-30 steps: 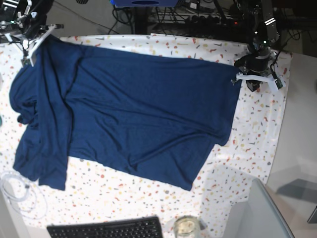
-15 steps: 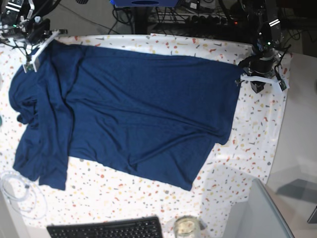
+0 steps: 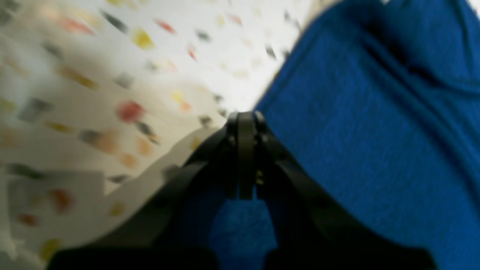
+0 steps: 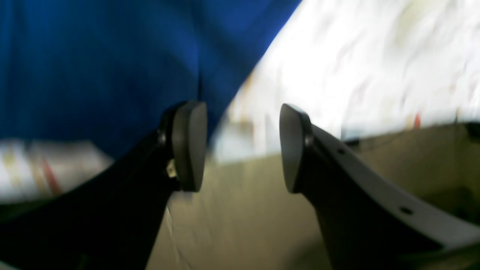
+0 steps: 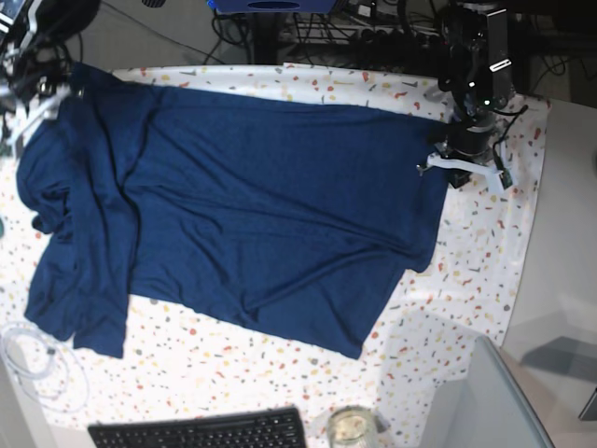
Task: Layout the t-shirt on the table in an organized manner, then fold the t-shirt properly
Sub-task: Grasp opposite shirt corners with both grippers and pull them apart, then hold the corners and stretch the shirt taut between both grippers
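On the table (image 5: 466,280): t-shirt (image 5: 261,215) spread nearly flat across the speckled white top, one side bunched in loose folds near the right pincer (image 4: 243,148). Left pincer (image 3: 242,123) closed but empty, above the shirt's edge. Right pincer jaws apart, empty, beside the cloth edge. Thin soft navy knit, lightly creased; terrazzo-like flecks on the tabletop

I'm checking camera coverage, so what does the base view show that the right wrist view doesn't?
Only the base view shows the whole t-shirt spread out, the left gripper at its edge, a keyboard, a white cable and a glass jar. Only the right wrist view shows the right gripper open, its fingers apart with nothing between. Both show blue fabric on the speckled table.
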